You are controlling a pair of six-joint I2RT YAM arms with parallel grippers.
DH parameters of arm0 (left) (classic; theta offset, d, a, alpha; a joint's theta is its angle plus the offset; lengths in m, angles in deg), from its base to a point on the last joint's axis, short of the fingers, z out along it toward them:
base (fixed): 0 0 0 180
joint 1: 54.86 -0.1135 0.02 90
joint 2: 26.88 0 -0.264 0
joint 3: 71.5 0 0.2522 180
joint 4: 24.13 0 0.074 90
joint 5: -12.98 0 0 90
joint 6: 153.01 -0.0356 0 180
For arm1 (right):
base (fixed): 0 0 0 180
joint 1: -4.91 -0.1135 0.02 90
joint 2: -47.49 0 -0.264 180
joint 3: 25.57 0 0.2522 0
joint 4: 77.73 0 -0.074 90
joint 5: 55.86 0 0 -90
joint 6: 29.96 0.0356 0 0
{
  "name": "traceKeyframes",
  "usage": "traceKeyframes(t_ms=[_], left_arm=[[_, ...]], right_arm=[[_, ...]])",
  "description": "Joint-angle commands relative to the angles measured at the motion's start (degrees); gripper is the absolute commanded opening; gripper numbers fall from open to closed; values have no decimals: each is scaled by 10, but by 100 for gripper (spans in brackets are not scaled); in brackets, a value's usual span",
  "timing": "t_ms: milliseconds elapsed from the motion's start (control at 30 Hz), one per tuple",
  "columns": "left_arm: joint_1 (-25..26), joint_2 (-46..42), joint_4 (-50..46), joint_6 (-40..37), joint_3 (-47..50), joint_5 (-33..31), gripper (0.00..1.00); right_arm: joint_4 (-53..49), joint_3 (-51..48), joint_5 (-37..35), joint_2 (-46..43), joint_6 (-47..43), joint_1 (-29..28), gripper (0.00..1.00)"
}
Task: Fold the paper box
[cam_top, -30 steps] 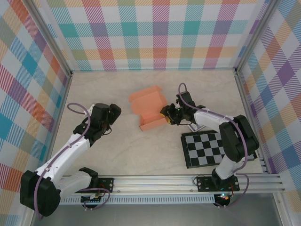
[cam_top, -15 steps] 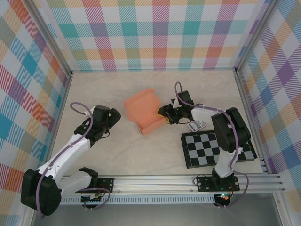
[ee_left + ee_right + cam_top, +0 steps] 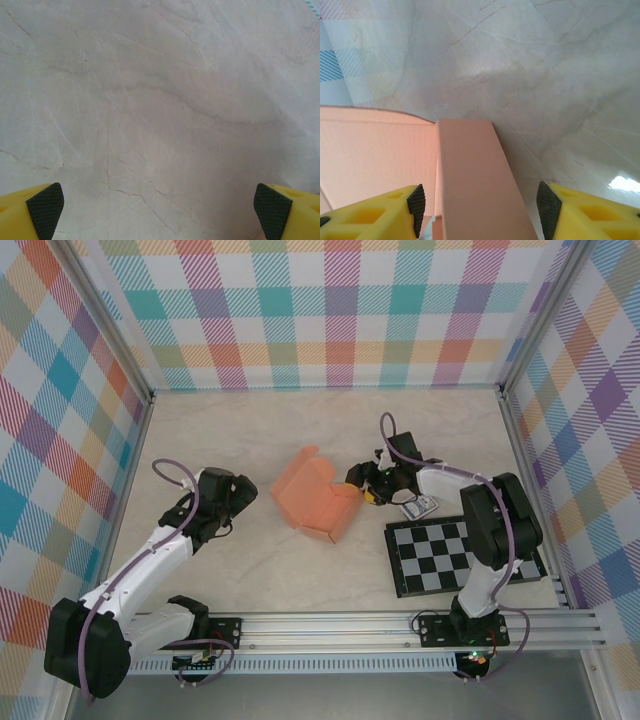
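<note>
The box (image 3: 318,502) lies mid-counter (image 3: 285,580) between the arms. A checkered board (image 3: 455,555) and a small packet (image 3: 420,507) sit to its right, past the right hand (image 3: 365,487). Since a second ago the box has turned and slid nearer, and the right hand's jaws have widened. The wrist view shows its pads (image 3: 547,212) apart, with a box panel between them. The left hand (image 3: 160,205) gapes wide over bare counter.
</note>
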Motion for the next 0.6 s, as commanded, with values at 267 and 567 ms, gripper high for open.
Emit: traceKeyframes(t_ms=[267,567], left_arm=[[39,-10,93,-151,8,149,98],[71,2,103,-191,-7,159,96]], right_arm=[[-190,55,-64,-59,-189,13,62],[-261,107,-78,-64,-270,19,59]])
